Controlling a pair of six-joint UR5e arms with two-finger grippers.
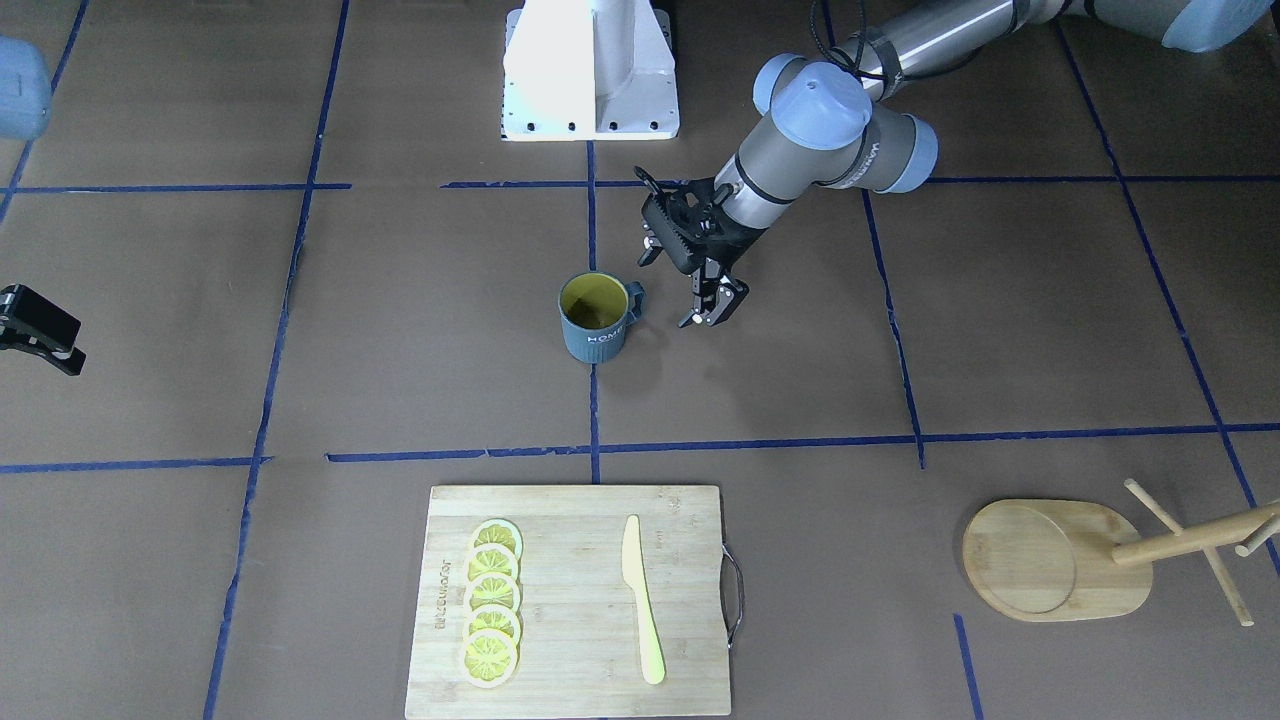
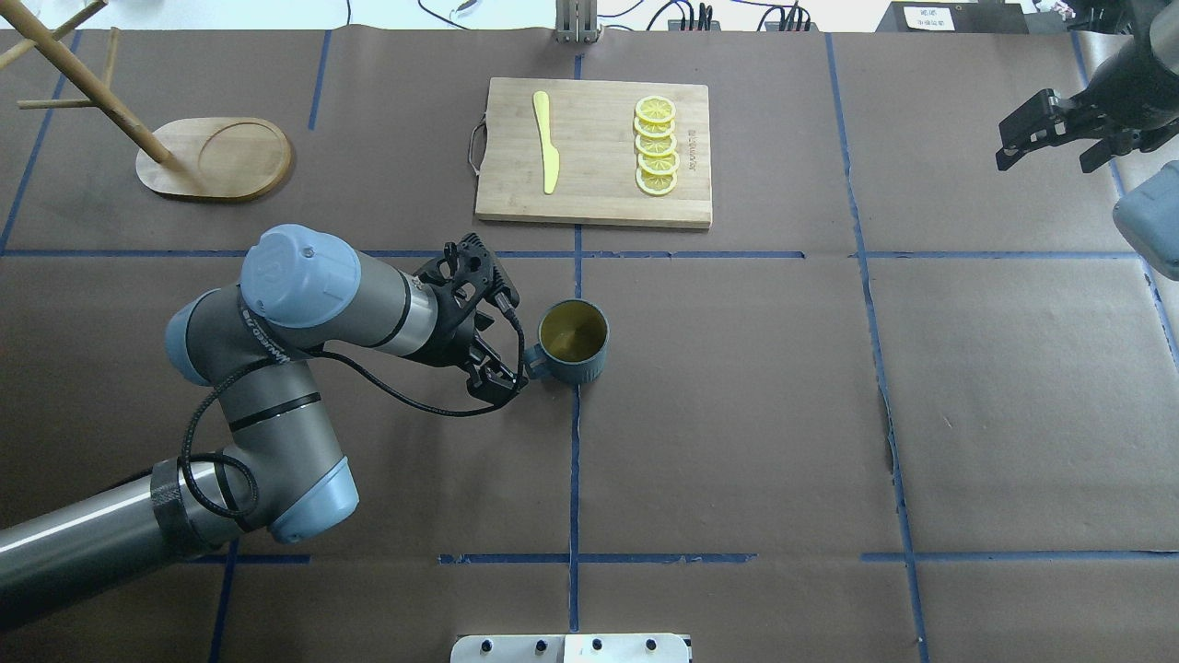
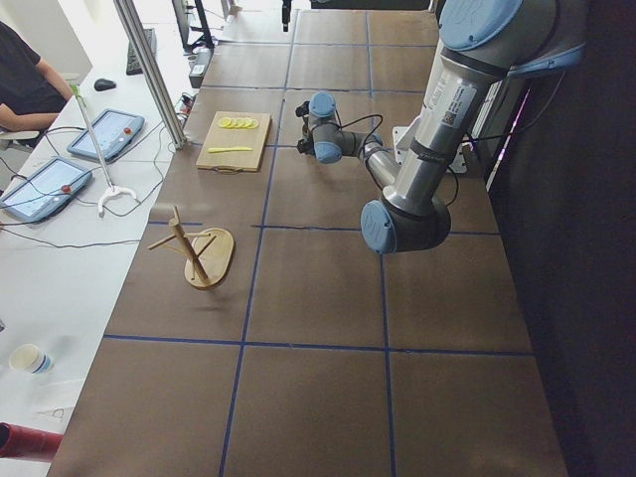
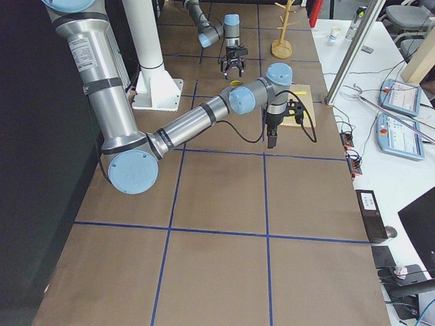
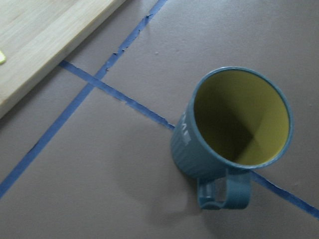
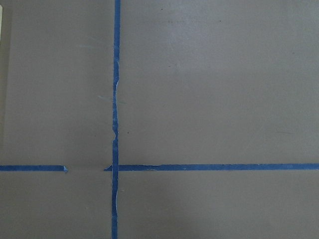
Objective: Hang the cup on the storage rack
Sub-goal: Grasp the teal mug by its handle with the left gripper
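Observation:
The cup (image 1: 595,318) (image 2: 573,343) stands upright near the table's middle, dark blue-grey with a yellow-green inside. The left wrist view shows the cup (image 5: 232,129) from above with its handle toward the bottom edge. My left gripper (image 1: 714,303) (image 2: 497,376) hangs open just beside the handle and holds nothing. The storage rack (image 1: 1060,555) (image 2: 216,157) stands upright at the table's far corner on my left side, with bare pegs. Far off on the right side, my right gripper (image 2: 1050,155) is open and empty.
A bamboo cutting board (image 1: 580,600) (image 2: 594,152) with several lemon slices (image 2: 655,145) and a yellow knife (image 2: 545,140) lies beyond the cup. Blue tape lines cross the brown table. A person sits at a side desk (image 3: 60,169) in the exterior left view.

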